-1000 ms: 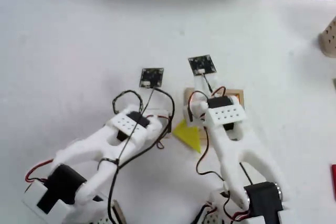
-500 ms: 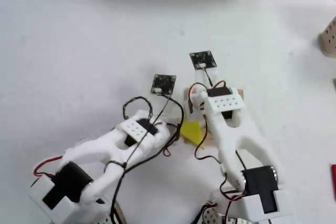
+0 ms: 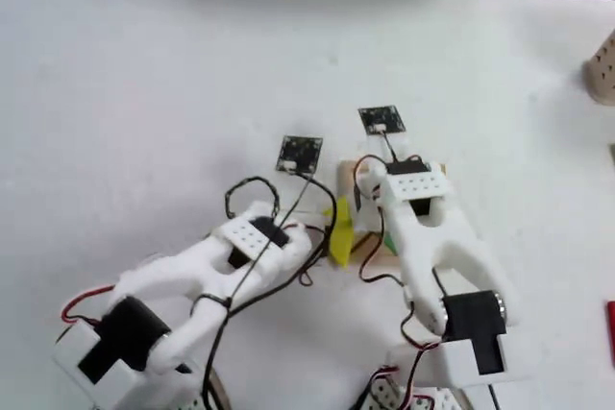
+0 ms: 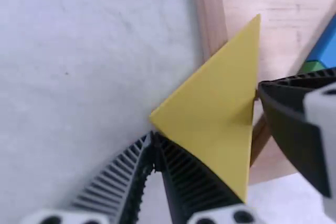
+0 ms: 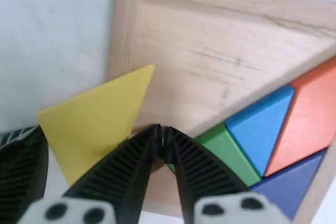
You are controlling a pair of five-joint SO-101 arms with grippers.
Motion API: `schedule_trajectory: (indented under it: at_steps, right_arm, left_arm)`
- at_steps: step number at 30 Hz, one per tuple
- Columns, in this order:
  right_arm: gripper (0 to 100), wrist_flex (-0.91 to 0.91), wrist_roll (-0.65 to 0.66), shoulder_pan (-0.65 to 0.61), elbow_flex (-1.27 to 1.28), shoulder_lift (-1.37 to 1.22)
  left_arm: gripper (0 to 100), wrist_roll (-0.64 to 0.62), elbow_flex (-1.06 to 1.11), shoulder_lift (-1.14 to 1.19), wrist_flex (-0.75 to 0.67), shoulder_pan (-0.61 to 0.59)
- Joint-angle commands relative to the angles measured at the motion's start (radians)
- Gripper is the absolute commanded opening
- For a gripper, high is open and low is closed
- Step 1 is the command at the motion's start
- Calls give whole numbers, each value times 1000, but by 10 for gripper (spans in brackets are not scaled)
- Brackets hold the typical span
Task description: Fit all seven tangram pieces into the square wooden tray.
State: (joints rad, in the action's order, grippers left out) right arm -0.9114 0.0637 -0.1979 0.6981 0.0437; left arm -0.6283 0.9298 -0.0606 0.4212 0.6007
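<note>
Two white arms work at a white table [image 3: 144, 74], the left arm [image 3: 231, 252] drawn up just beside the square wooden tray [image 5: 124, 35] and the right arm [image 3: 428, 232] stretched over it. The yellow triangle [image 4: 215, 114] straddles the tray's rim on the side facing the left arm, tipped up rather than lying flat. From above it reads as a narrow sliver with its long axis running along that rim, while one sharp tip pokes inward over the tray's bare floor. The floor next to the rim lies open. Farther in, an orange piece [image 5: 310, 111], a dark blue piece [image 5: 289, 187], a light blue triangle [image 5: 257, 124] and a green piece [image 5: 226, 150] sit packed edge to edge. Outside the rim is open tabletop. The left gripper [image 4: 155, 141], fingers pressed together and holding nothing, has its tip at the triangle's outer corner. The right gripper [image 5: 160, 128], likewise closed and empty, meets the triangle's edge from the tray side. A second ago the triangle lay broad across the tray's corner, and the left arm has since swung in toward the tray.
</note>
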Motion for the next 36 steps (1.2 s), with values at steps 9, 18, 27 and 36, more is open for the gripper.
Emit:
schedule_trajectory:
  at_steps: [9, 18, 27, 36]
  right_arm:
    - [18, -53, 2, 79, 5, 217]
    - [18, 25, -81, -91, 61, 323]
    - [18, 96, -32, -91, 35, 108]
    - [18, 2, -34, -38, -87, -44]
  left_arm:
    - [23, -31, -31, 2, -28, 13]
    - [23, -31, -29, 2, -48, 13]
    - [23, -31, -29, 1, -48, 12]
    - [23, -31, -26, 1, -41, 2]
